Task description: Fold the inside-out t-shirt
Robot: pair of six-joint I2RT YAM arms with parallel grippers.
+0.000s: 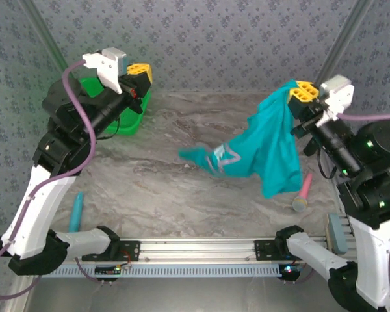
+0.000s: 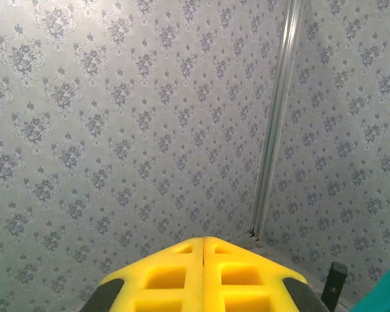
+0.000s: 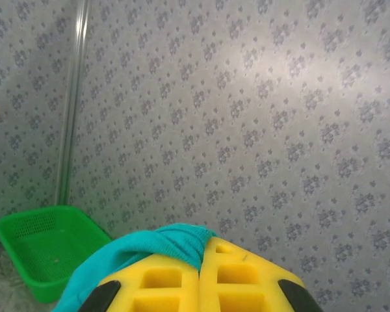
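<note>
The inside-out t-shirt [image 1: 266, 146] is teal cloth hanging from my right gripper [image 1: 303, 91], which is raised at the right and shut on a ribbed edge of the shirt [image 3: 175, 240]. The lower part of the shirt trails left onto the marbled table, with pale lettering showing near its end. My left gripper [image 1: 140, 70] is raised at the back left, above the green basket, and is shut with nothing between its yellow fingers [image 2: 162, 273]. A teal corner of the shirt [image 2: 387, 296] shows at the lower right of the left wrist view.
A bright green mesh basket [image 1: 131, 120] stands at the back left and appears again, as the basket [image 3: 45, 250], in the right wrist view. A teal stick [image 1: 76, 212] lies front left, a pink-handled tool [image 1: 302, 193] front right, a grey-blue block [image 1: 337, 234] beside the right base. Patterned walls close in the back.
</note>
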